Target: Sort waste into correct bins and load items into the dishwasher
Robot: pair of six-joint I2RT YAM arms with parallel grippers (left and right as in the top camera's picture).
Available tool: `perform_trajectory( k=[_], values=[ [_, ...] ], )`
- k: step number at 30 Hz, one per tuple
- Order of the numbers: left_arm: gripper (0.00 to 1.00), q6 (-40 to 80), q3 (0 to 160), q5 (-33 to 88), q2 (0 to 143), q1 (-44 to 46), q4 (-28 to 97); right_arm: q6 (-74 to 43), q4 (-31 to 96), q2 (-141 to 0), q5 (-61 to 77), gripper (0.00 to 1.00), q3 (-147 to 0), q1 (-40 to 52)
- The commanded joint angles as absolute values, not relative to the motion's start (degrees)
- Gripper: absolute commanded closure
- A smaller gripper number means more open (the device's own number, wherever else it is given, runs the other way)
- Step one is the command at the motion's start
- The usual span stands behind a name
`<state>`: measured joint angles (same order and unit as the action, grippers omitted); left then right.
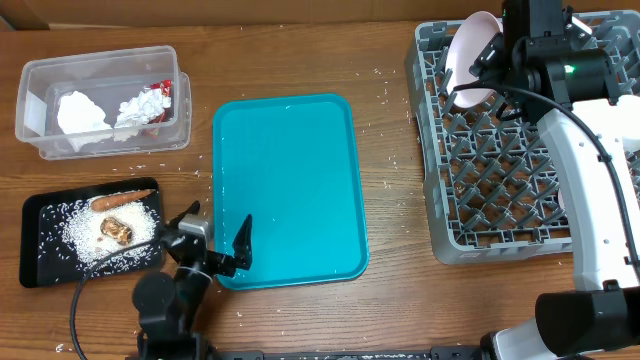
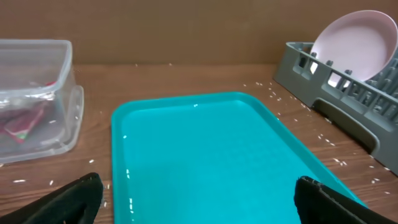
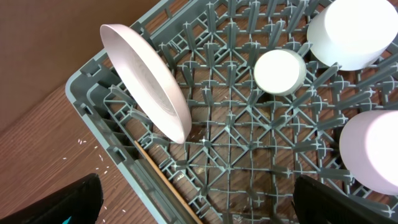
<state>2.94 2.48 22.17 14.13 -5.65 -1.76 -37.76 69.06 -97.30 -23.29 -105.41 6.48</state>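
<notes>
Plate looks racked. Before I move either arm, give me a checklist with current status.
1. Pink plate seated in the dish rack: ok, it stands tilted on edge near the corner.
2. Right gripper clear of the plate: ok, jaws open, nothing between them.
3. Left gripper empty: ok, open above the near end of the teal tray.
4. Teal tray cleared: ok, nothing on it.
5. Table free of waste: not ok, rice grains lie scattered on the wood.
6. Chopstick settled in the rack: cannot tell, it lies along the rack wall.
</notes>
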Motion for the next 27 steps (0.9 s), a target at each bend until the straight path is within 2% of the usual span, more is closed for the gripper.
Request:
perform_trajectory(
  k=[1, 11, 27],
  values=[
    [0.0, 2.09, 0.23, 17.41, 9.21, -4.01, -1.69, -38.17, 68.86, -97.32, -23.44, 0.0, -105.73, 6.63],
    [0.0, 1.65, 0.27, 4.03, 0.21, -1.37, 4.08, -38.17, 68.86, -97.32, -23.44, 0.0, -105.73, 6.63],
    [0.0, 1.65, 0.27, 2.39, 0.21, -0.08, 4.23, -38.17, 68.86, -97.32, -23.44, 0.0, -105.73, 6.63]
  ],
)
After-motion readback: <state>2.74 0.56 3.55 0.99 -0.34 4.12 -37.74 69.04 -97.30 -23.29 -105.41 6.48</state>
